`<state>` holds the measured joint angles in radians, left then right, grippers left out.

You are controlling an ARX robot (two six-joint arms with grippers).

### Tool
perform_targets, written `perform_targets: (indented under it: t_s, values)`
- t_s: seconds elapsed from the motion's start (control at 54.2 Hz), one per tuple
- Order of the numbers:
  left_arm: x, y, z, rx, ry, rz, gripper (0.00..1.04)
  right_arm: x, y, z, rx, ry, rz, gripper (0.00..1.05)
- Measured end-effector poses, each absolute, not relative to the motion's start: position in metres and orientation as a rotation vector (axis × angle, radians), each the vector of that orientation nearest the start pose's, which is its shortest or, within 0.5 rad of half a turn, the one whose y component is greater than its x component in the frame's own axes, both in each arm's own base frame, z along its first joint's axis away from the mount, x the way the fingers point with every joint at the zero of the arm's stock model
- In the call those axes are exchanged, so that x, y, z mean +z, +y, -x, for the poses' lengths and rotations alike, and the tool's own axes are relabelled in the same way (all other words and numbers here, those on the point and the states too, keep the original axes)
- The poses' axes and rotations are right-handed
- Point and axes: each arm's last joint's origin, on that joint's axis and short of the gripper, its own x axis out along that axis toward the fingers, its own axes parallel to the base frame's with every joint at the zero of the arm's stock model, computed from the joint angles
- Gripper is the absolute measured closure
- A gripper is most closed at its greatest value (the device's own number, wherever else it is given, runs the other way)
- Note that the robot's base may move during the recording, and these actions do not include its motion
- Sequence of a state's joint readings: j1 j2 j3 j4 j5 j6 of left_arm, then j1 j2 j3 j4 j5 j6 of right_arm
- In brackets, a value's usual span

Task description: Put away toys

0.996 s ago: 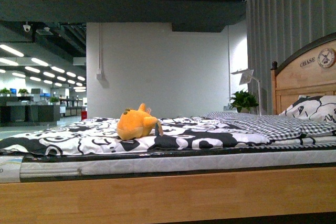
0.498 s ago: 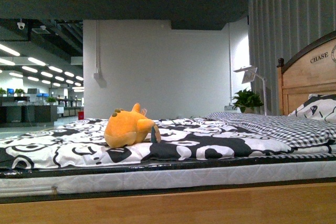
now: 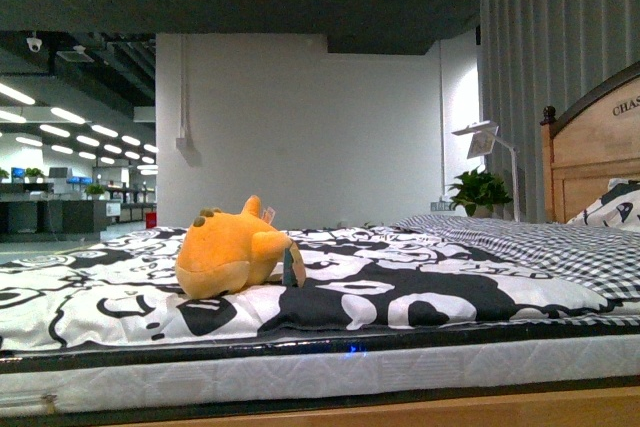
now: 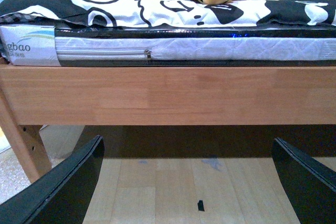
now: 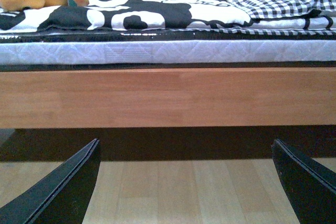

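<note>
Toy first: the soft, lumpy orange-yellow plush animal [image 3: 232, 252] lies on the black-and-white cartoon-print cotton duvet [image 3: 400, 292]. It sits at about eight o'clock from the middle of the front view, near the bed's close edge. A small printed tag [image 3: 292, 269] sticks out at its four o'clock side. Toward three o'clock we see the grey-checked fabric blanket [image 3: 520, 239] and the arched wooden headboard [image 3: 600, 142], both well apart from the toy.

Neither arm shows in the front view. Our left gripper [image 4: 187, 140] has its black fingers [image 4: 63, 187] spread wide with nothing between them, and it sits low, facing the pale wooden bed rail [image 4: 168, 95]. Our right gripper [image 5: 185, 141] is just as wide apart and just as empty.

We judge the reach not yet begun. Coming up from below, a finger could knock the rail or catch the edge of the white quilted mattress [image 4: 210, 50]. Over the bed, closing too low could pinch duvet along with plush and drag the cover. Closing too high could nip only a tuft or the tag, and the toy would slip out. A sideways nudge could roll it away.
</note>
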<state>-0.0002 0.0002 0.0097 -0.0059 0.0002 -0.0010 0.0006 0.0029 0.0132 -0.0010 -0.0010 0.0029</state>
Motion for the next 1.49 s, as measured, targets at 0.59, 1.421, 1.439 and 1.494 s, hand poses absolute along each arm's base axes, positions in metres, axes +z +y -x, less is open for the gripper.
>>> perform_targets:
  t_s: [0.59, 1.421, 1.439, 1.494]
  values:
    - [0.1662, 0.0000, -0.0971, 0.000, -0.004, 0.001, 0.06, 0.1677, 0.0001, -0.0971, 0.002, -0.009, -0.003, 0.06]
    - [0.1662, 0.0000, -0.0971, 0.000, -0.003, 0.001, 0.06, 0.1676, 0.0001, -0.0971, 0.002, -0.009, -0.003, 0.06]
    - [0.1662, 0.0000, -0.0971, 0.000, -0.003, 0.001, 0.06, 0.1676, 0.0001, -0.0971, 0.002, -0.009, -0.003, 0.06]
    - [0.1662, 0.0000, -0.0971, 0.000, -0.003, 0.001, 0.06, 0.1676, 0.0001, -0.0971, 0.002, -0.009, -0.003, 0.06]
